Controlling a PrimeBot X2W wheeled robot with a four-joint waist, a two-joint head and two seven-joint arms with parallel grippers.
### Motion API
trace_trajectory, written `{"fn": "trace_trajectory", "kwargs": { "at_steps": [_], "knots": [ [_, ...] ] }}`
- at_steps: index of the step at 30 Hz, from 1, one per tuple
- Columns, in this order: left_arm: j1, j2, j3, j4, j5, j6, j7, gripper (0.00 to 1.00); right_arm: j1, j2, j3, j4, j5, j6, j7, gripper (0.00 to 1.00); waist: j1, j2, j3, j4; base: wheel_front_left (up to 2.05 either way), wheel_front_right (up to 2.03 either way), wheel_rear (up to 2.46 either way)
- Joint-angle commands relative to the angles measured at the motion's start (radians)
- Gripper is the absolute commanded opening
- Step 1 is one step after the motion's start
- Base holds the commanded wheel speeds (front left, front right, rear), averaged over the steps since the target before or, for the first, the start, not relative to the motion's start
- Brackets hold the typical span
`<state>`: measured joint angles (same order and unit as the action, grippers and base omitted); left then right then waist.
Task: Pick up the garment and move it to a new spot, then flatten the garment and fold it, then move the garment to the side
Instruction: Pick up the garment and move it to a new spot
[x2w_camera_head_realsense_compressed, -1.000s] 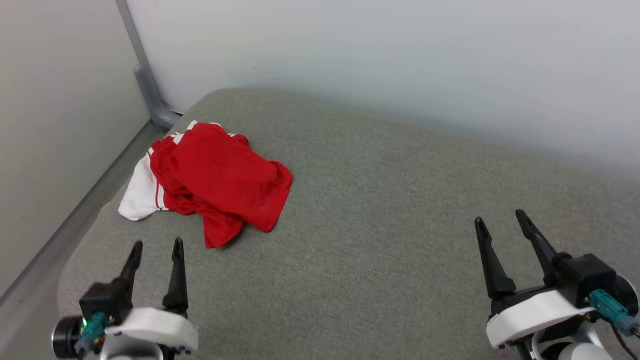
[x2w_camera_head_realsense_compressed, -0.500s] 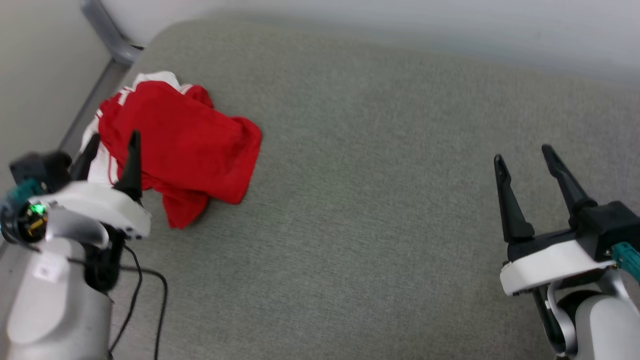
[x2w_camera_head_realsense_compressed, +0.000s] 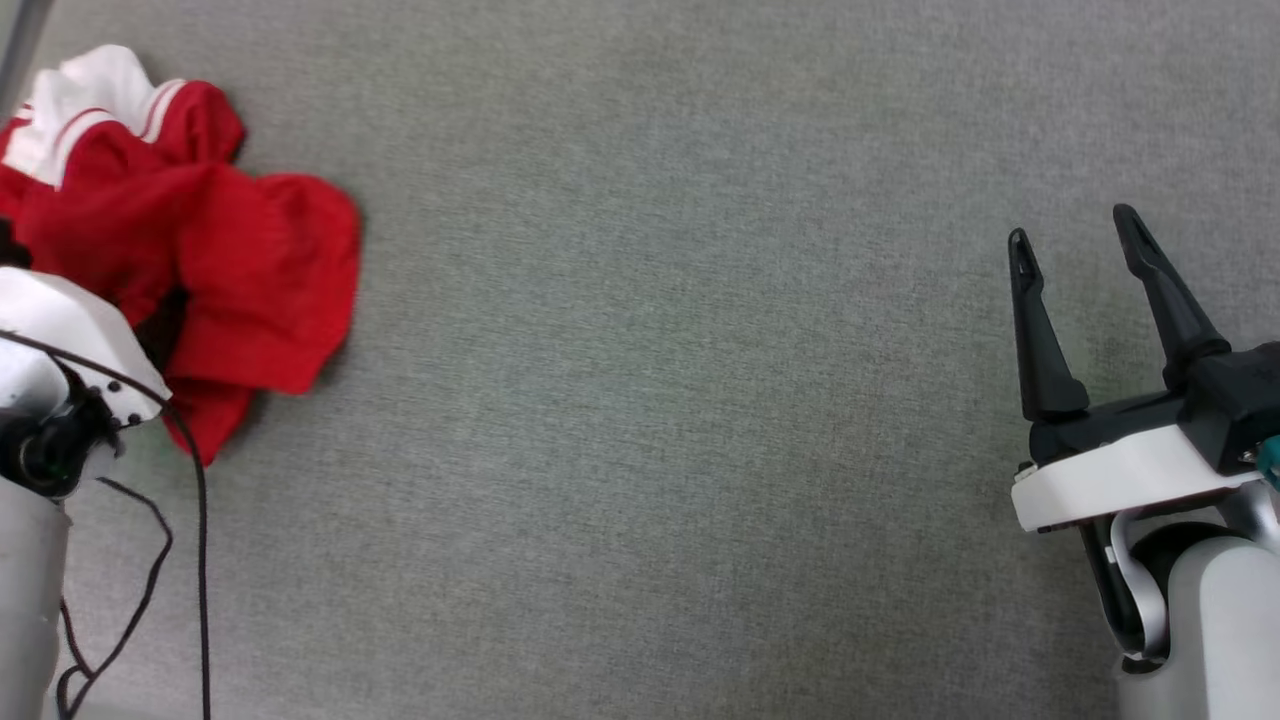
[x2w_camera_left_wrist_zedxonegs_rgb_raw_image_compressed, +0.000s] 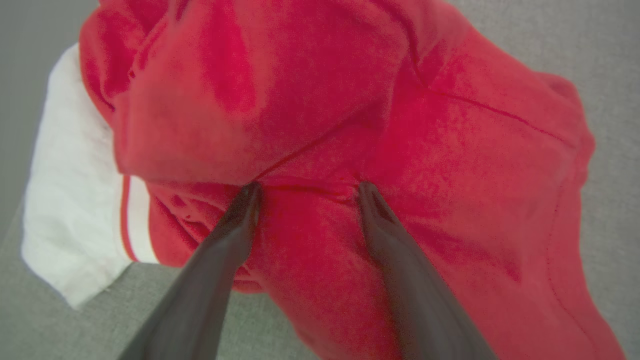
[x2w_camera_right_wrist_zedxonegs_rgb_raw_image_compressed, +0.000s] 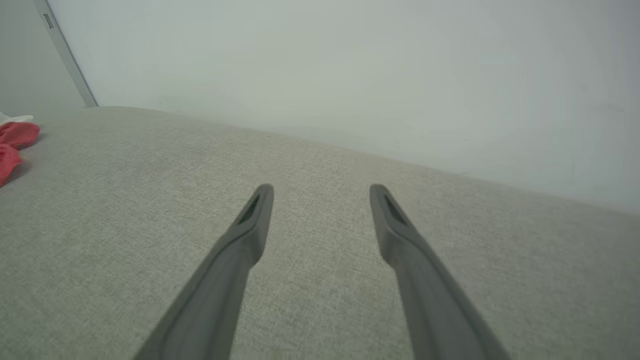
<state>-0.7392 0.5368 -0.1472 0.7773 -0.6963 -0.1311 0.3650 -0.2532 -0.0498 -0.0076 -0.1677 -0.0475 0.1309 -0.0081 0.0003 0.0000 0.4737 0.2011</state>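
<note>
The garment (x2w_camera_head_realsense_compressed: 250, 270) is a crumpled red heap with a white, red-striped sleeve, lying at the far left of the grey cushioned surface. In the left wrist view the garment (x2w_camera_left_wrist_zedxonegs_rgb_raw_image_compressed: 325, 100) is seen up close. My left gripper (x2w_camera_left_wrist_zedxonegs_rgb_raw_image_compressed: 306, 187) is open, and both fingertips rest on a red fold near the heap's middle, with fabric between them. The left arm's white wrist housing (x2w_camera_head_realsense_compressed: 60, 340) covers the heap's near-left part in the head view. My right gripper (x2w_camera_head_realsense_compressed: 1072, 225) hovers open and empty far to the right. The right wrist view has that gripper (x2w_camera_right_wrist_zedxonegs_rgb_raw_image_compressed: 321, 189) over bare cushion, the garment (x2w_camera_right_wrist_zedxonegs_rgb_raw_image_compressed: 12, 145) at its left edge.
The grey cushioned surface (x2w_camera_head_realsense_compressed: 650, 400) stretches between the two arms. A pale wall (x2w_camera_right_wrist_zedxonegs_rgb_raw_image_compressed: 350, 75) runs along its far edge, with a grey metal post (x2w_camera_right_wrist_zedxonegs_rgb_raw_image_compressed: 65, 55) at the left corner. A black cable (x2w_camera_head_realsense_compressed: 200, 560) hangs from the left arm.
The head camera has tipped down and closer, so the whole picture has shifted. My left arm has reached forward over the garment, fingertips now on the fabric. Both grippers stay open.
</note>
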Motion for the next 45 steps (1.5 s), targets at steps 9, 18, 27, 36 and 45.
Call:
{"fn": "trace_trajectory", "kwargs": {
  "at_steps": [9, 18, 27, 36, 45],
  "knots": [
    [-0.028, -0.040, -0.090, 0.173, -0.078, 0.001, 0.258, 0.30, -0.034, -0.001, 0.002, 0.018, 0.007, 0.000, -0.007, 1.00, -0.0003, 0.0000, 0.023, -0.021, 0.00, 0.00, 0.00],
    [-0.065, 0.009, -0.101, 0.157, -0.036, 0.001, 0.012, 0.00, -0.007, -0.001, -0.006, 0.049, 0.025, 0.000, -0.022, 1.00, -0.0003, 0.0000, -0.056, -0.018, 0.00, 0.00, 0.00],
    [-0.046, -0.020, -0.116, 0.131, 0.045, 0.014, -0.374, 0.00, 0.054, -0.001, -0.028, 0.096, 0.072, 0.000, -0.052, 1.00, -0.0003, 0.0000, -0.222, -0.012, 0.00, 0.00, 0.00],
    [0.024, -0.092, -0.152, 0.031, 0.092, 0.061, -0.552, 0.00, 0.146, 0.000, -0.050, 0.146, 0.124, 0.000, -0.075, 1.00, -0.0003, 0.0000, -0.380, -0.039, 0.00, 0.00, 0.00],
    [0.135, -0.196, -0.230, -0.189, 0.090, 0.081, -0.484, 0.00, 0.205, -0.001, -0.061, 0.138, 0.143, 0.000, -0.069, 1.00, -0.0003, 0.0000, -0.435, -0.123, 0.00, 0.00, 0.00]
  ]
}}
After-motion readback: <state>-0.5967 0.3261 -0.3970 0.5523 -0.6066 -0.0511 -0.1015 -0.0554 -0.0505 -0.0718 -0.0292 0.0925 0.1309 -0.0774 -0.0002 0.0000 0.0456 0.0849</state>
